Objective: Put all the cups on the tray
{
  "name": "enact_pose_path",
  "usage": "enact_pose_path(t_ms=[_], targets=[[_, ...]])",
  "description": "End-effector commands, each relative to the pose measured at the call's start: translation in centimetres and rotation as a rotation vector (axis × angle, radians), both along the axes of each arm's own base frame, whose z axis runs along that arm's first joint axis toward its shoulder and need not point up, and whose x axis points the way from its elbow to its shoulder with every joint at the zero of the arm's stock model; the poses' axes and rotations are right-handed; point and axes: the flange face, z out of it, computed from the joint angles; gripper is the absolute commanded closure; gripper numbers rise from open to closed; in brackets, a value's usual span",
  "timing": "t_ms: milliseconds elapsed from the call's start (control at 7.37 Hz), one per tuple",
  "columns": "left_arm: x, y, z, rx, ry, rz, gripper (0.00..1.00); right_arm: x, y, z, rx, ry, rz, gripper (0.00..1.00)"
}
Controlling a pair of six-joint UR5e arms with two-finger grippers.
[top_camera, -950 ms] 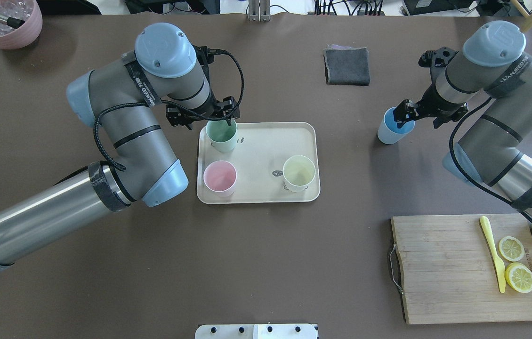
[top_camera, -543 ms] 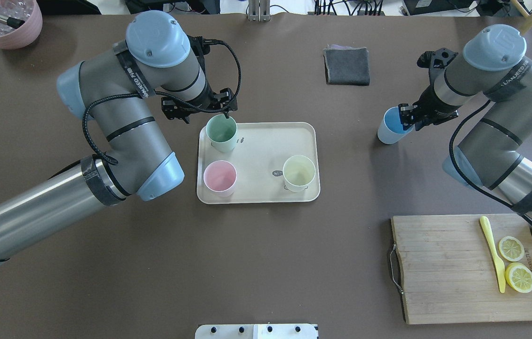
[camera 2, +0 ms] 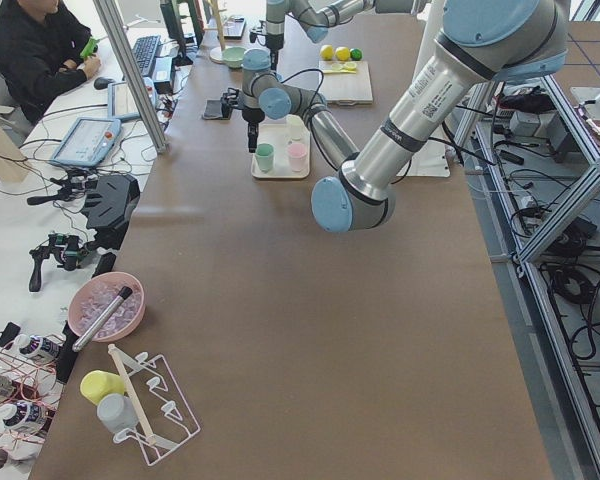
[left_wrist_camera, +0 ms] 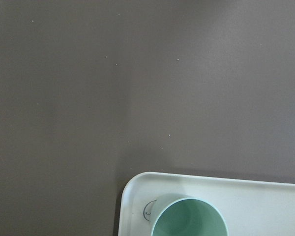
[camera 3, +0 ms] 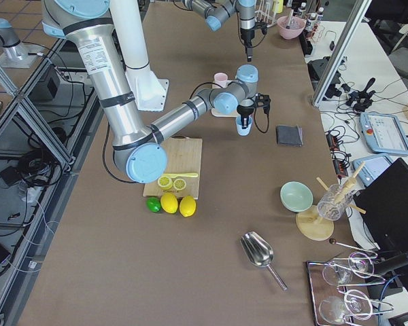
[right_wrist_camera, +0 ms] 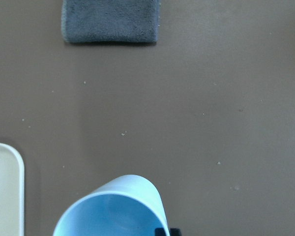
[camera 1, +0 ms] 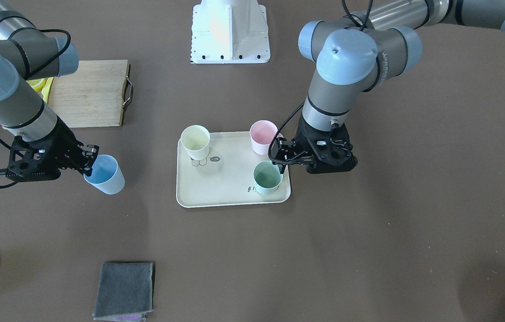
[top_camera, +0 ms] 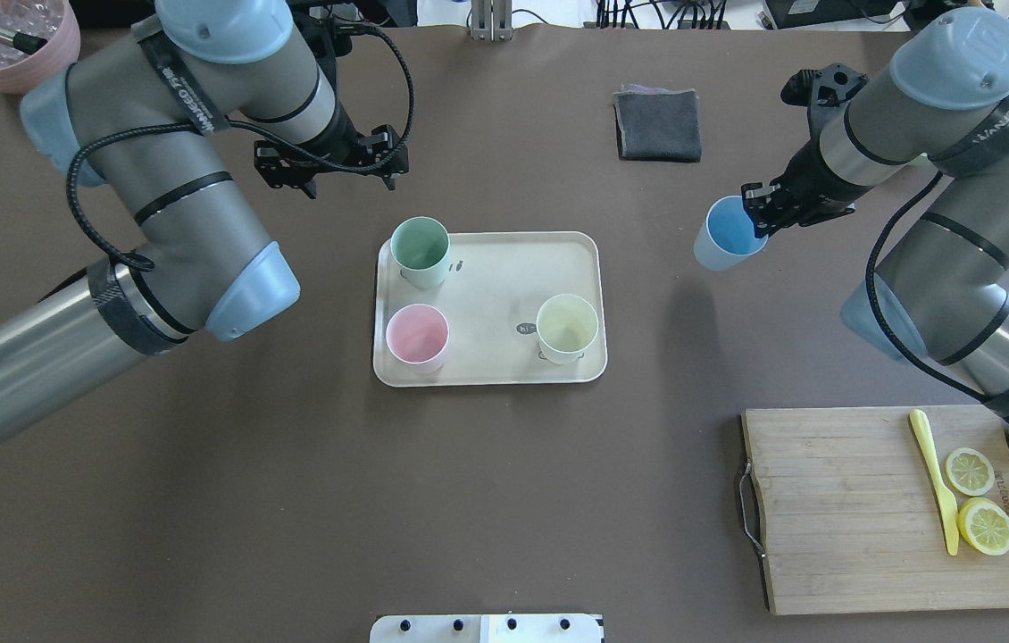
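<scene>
Right gripper (top_camera: 756,217): fingers pinch the light blue cup (top_camera: 723,236) at its rim; cup tilted, well apart from the tray (top_camera: 504,268).
Left gripper (camera 1: 279,156): jaws apart, empty, beside the mint green cup (camera 1: 267,177).

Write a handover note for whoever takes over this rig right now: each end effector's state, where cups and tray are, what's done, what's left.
Left end effector: open, empty, raised just past the tray's far edge.
Right end effector: shut on the blue cup's rim; cup tilted, to the tray's right, not on it.
Done: green cup, pink cup and yellow cup stand upright on the tray.
To do: set the blue cup on the tray's bare corner, then release.
</scene>
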Motion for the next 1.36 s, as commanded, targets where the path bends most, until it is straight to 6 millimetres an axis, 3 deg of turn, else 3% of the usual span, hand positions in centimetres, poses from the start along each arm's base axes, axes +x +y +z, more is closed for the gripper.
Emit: enact_pose_path(t_ms=[0, 136, 271, 407, 678, 950, 1221], targets=[[-7.6, -1.3, 5.2, 0.059, -0.029, 0.064, 0.02, -2.5, 1.7, -6.2, -0.035, -0.034, 0.011, 1.0], [-10.0, -2.0, 7.2, 0.082, -0.053, 0.076, 0.02, -4.9, 1.1, -7.6, -0.029, -0.028, 0.019, 1.0], [-11.7, -2.4, 8.9, 0.104, -0.077, 0.094, 0.02, -7.2, -1.1, -8.5, -0.029, -0.01, 0.028, 1.0], [-13.3, -2.6, 10.5, 0.098, -0.076, 0.108, 0.02, -8.3, -2.3, -8.6, -0.038, 0.0, 0.027, 1.0], [-19.1, -3.3, 14.9, 0.158, -0.131, 0.143, 0.02, -11.2, -4.3, -9.3, -0.044, 0.014, 0.016, 1.0], [-22.0, -3.6, 16.6, 0.154, -0.116, 0.167, 0.02, -14.4, -3.3, -8.9, -0.063, -0.029, 0.028, 1.0], [-22.5, -3.4, 17.8, 0.146, -0.121, 0.164, 0.02, -16.9, -2.2, -9.2, -0.056, -0.025, 0.003, 1.0]])
